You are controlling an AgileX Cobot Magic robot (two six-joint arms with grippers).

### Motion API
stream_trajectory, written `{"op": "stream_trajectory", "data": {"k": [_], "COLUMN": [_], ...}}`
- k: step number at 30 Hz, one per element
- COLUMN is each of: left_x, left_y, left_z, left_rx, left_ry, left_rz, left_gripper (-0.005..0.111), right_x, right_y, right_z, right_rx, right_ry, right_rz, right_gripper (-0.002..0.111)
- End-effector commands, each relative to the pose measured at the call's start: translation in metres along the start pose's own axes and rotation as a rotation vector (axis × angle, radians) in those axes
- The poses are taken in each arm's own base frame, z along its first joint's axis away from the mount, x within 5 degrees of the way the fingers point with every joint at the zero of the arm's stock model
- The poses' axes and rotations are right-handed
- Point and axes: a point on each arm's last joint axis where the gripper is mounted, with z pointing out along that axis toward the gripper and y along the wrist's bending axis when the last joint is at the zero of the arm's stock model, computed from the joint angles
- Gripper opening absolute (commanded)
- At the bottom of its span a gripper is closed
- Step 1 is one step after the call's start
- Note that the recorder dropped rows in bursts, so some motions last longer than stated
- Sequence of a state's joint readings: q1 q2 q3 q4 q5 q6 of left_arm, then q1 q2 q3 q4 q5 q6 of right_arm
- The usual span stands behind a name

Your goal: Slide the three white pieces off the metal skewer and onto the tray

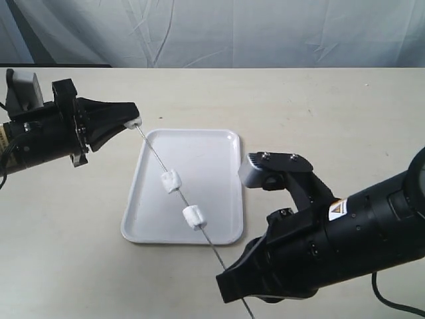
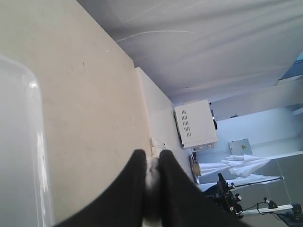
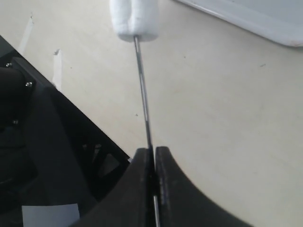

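A thin metal skewer (image 1: 154, 150) runs slantwise above the white tray (image 1: 212, 143). Two white pieces (image 1: 171, 181) (image 1: 194, 216) sit threaded on its middle over the tray. A third white piece (image 1: 135, 122) is at the skewer's far end, pinched in my left gripper (image 1: 133, 118), and shows between the black fingers (image 2: 135, 175) in the left wrist view. My right gripper (image 3: 154, 152) is shut on the skewer's (image 3: 143, 99) near end, off the tray's front edge. The nearest white piece (image 3: 134, 19) shows up the rod in the right wrist view.
The pale table (image 1: 332, 119) stretches to the right and behind the tray. A wrinkled white cloth backdrop (image 1: 232, 30) hangs along the far edge. My right arm (image 1: 345, 232) takes up the front right corner.
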State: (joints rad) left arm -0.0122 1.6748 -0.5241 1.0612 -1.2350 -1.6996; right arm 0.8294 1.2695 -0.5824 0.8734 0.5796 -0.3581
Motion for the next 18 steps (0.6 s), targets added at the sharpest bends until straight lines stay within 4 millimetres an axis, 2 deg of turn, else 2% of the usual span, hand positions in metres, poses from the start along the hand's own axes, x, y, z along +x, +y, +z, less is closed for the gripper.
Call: {"op": "stream_trajectory", "data": {"k": [1, 9, 13, 18], "left_x": [-0.022, -0.025, -0.014, 0.014], "left_y": [0.000, 0.000, 0.012, 0.025], "left_z": [-0.005, -0.006, -0.004, 0.004], "left_rx": [0.004, 0.003, -0.134, -0.297], "left_ry": [-0.202, -0.242, -0.115, 0.142], "left_rz": [-0.023, 0.012, 0.073, 0.184], "left_gripper": [0.000, 0.000, 0.000, 0.000], "right_x": [0.016, 0.016, 0.009, -0.001], "right_y": [-0.002, -0.002, -0.004, -0.008], "right_z": [0.001, 0.001, 0.001, 0.001], "right_rx": [-0.014, -0.011, 0.016, 0.061], "right_ry": [0.137, 0.129, 0.053, -0.049], "right_rz": [-0.003, -0.003, -0.002, 0.028], "right_gripper": [-0.001, -0.001, -0.001, -0.001]}}
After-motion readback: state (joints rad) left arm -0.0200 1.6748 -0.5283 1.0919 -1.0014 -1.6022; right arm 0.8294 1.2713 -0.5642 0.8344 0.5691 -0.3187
